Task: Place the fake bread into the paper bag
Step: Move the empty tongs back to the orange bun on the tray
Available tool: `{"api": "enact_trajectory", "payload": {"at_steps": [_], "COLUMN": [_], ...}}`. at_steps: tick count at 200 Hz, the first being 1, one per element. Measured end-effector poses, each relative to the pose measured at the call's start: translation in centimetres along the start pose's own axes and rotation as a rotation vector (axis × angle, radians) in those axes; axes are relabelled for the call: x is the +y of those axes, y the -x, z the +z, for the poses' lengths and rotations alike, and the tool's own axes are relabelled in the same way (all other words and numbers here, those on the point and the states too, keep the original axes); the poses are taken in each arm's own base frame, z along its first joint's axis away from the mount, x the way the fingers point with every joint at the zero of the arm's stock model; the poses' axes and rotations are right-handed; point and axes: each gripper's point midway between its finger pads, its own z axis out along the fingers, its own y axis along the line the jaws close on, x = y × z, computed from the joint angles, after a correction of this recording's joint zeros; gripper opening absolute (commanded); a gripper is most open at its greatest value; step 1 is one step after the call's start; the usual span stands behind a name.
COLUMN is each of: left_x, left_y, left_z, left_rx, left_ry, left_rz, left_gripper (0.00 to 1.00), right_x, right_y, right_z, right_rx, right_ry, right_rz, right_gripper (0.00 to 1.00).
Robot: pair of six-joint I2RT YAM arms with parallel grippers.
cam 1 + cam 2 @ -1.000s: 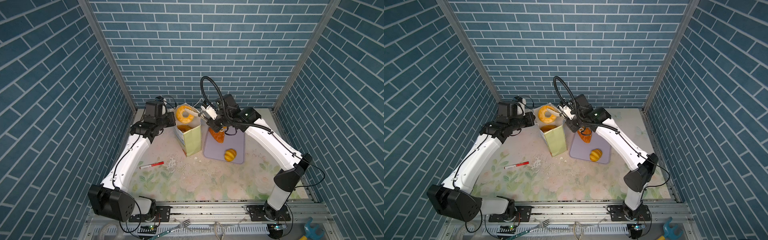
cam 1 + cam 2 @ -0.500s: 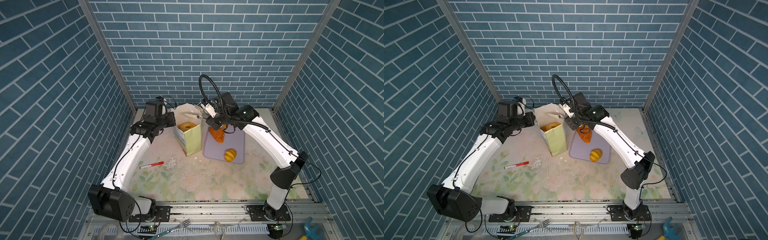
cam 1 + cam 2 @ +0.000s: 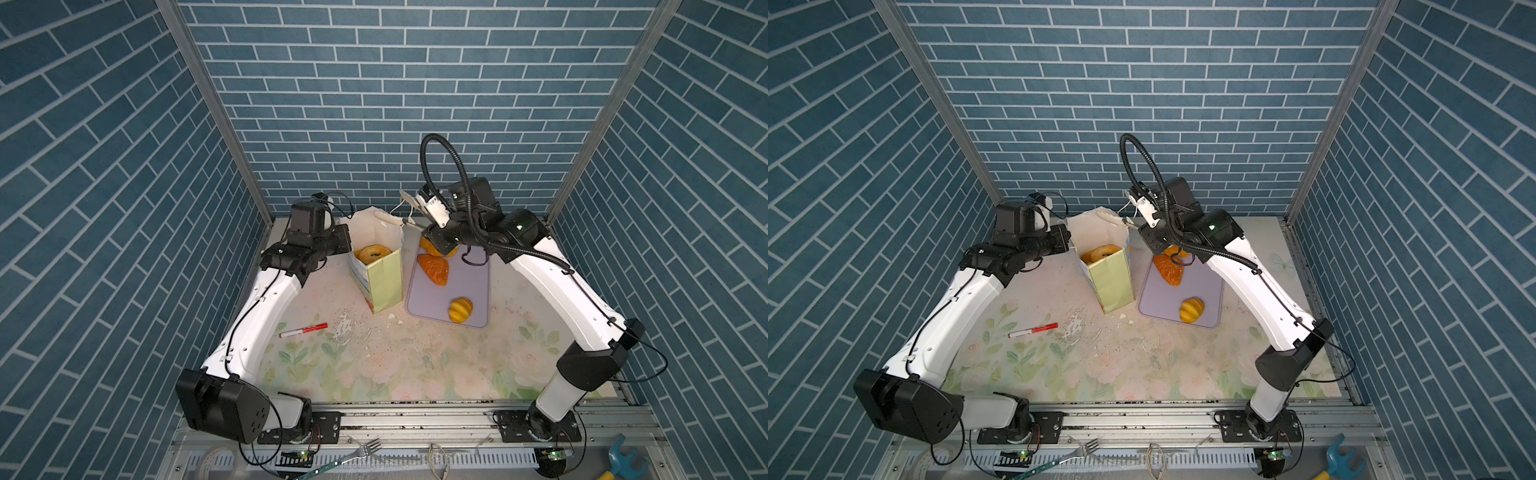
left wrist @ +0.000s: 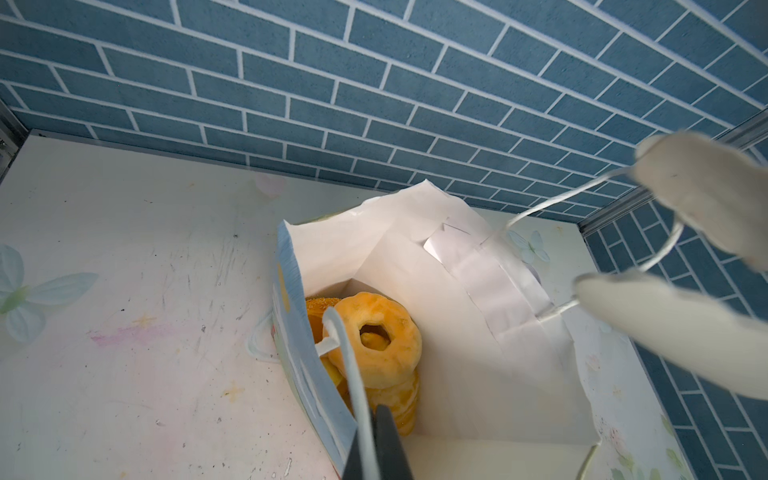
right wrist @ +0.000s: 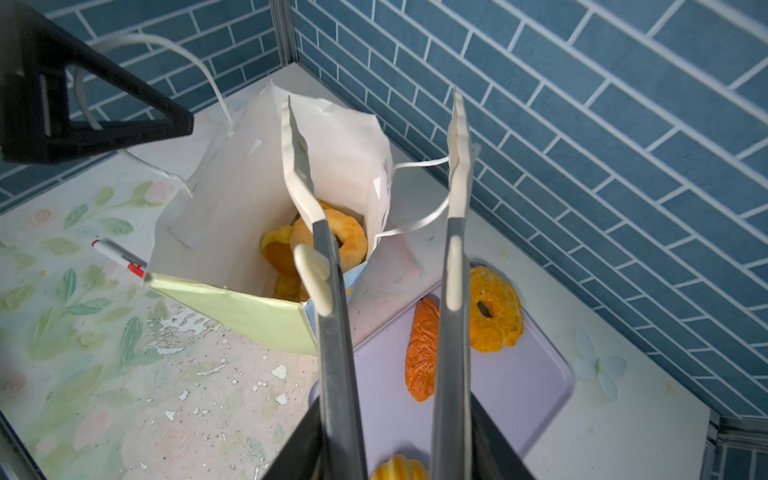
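- Bread: one doughnut (image 4: 376,336) lies on top of other pieces inside the bag (image 3: 380,276). Three are not yet bagged and sit on the tray (image 3: 473,286): second doughnut (image 5: 496,309), red croissant (image 3: 434,269), ridged roll (image 3: 460,309).
- Bag stands upright on the counter (image 3: 374,365), just beside the tray.
- Right hand (image 5: 372,97): fingers parted, nothing between them. It hangs at the bag mouth, with one finger over the opening and one outside the wall.
- Left hand (image 4: 374,440): closed, apparently pinching the cord (image 4: 351,374) on its side, which looks to be keeping the mouth open.
- Risk, snag: the second cord (image 4: 582,199) runs between the right fingers (image 4: 685,332). Pulling away could hook it, drag the bag over and spill the bread.
- Risk, collapse: the bag looks tall and light, and is held by one cord only. If that pinch slips, the wall could fold in and narrow the mouth.
- Risk, lean: the pile sits against one wall. More weight there could tilt the bag.
- Risk, knock: the second doughnut and croissant lie near the bag, under the right arm in both top views. Reaching down there could bump the bag.
- Risk, slip: the bread looks glossy and rounded. A shallow pinch could squirt a piece out on the way to the bag.
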Motion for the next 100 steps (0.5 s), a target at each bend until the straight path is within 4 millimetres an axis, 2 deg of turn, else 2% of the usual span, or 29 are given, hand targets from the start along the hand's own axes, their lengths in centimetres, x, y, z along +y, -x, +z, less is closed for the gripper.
{"api": "enact_trajectory", "payload": {"at_steps": [19,44,69,100], "left_x": [0.0,0.0,0.0,0.0], "left_y": [0.0,0.0,-0.1,-0.1], "left_z": [0.0,0.0,0.0,0.0], "left_rx": [0.000,0.002,0.003,0.003], "left_ry": [-0.001,-0.003,-0.003,-0.002], "left_rz": [0.003,0.003,0.006,0.010], "left_gripper": [0.00,0.00,0.00,0.00], "right_x": [-1.8,-4.5,-7.3,-9.8], "right_y": [-0.2,-1.6,-4.5,-8.9], "right_z": [-1.9,-3.6,-4.1,-3.5], "right_rx": [-0.031,-0.035,0.005,0.095], "right_ry": [-0.035,-0.088,-0.151,-0.210], "right_rz": [0.040,0.107,0.191,0.281], "right_gripper": [0.48,0.48,0.48,0.48]}}
